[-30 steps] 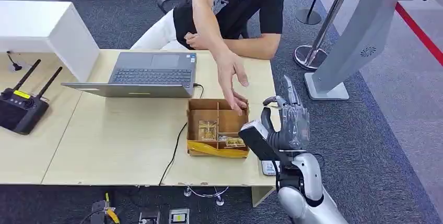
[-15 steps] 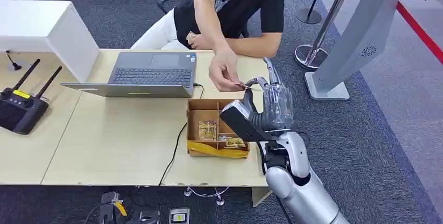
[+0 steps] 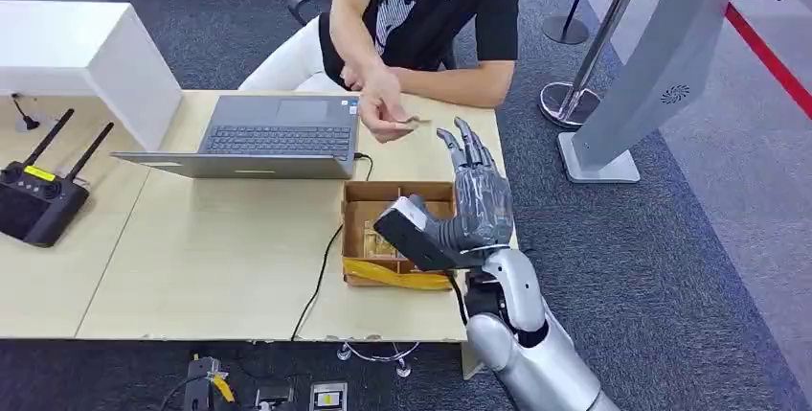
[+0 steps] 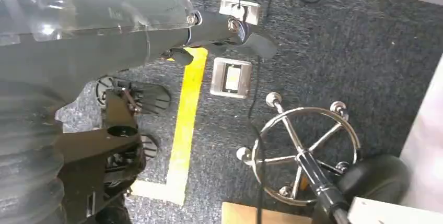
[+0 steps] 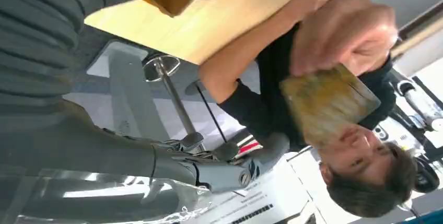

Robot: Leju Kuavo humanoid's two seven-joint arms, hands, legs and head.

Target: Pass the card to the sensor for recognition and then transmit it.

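Observation:
A person seated across the table pinches a yellowish card (image 3: 414, 123) in one hand, above the table just right of the laptop. The right wrist view shows that card (image 5: 326, 101) up close between the person's fingers. My right hand (image 3: 474, 202) is raised upright over the right side of the open cardboard box (image 3: 359, 202), fingers spread, holding nothing, a short way below the card. More cards (image 3: 380, 239) lie in the box's compartments, partly hidden by my hand. My left hand (image 4: 156, 31) hangs over the carpet, fingers stretched out and holding nothing.
A grey laptop (image 3: 278, 133) sits left of the box, with a black cable (image 3: 321, 277) running to the table's front edge. A black controller with antennas (image 3: 38, 202) lies far left. A white kiosk (image 3: 661, 66) and stanchion base (image 3: 565, 100) stand right of the table.
The person took a card from my right hand and drew it up and back towards the laptop. My right hand moved left and forward, from beside the box to over it.

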